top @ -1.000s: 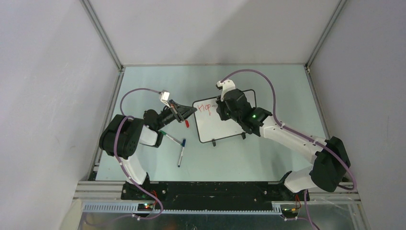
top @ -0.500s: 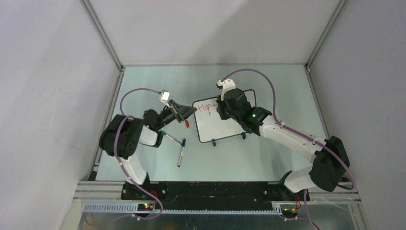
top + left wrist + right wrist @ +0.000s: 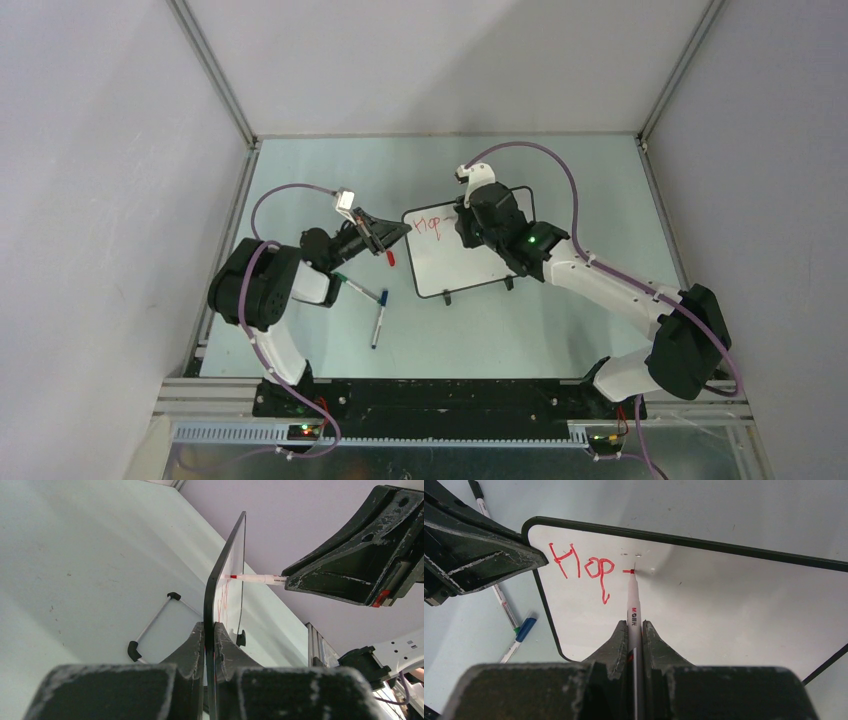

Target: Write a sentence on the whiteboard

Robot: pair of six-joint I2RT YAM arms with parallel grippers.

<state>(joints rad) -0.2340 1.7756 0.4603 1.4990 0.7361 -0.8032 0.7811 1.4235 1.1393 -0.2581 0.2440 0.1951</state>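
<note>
Mid-table, the left gripper [image 3: 209, 630] pinches the left edge of the whiteboard [image 3: 724, 610] and should hold it steady. The right gripper [image 3: 635, 630], pinching the red marker [image 3: 633, 597], needs light, even pressure to loop an "e" onto the sentence [image 3: 584, 567], "Hop" so far, at the far-left corner.

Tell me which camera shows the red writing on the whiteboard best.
Right wrist: the red writing faces it, "Hop" and a started stroke readable on the whiteboard. Top external shows it tiny at the board's far-left corner; left wrist sees the board nearly edge-on, only faint red streaks.
</note>
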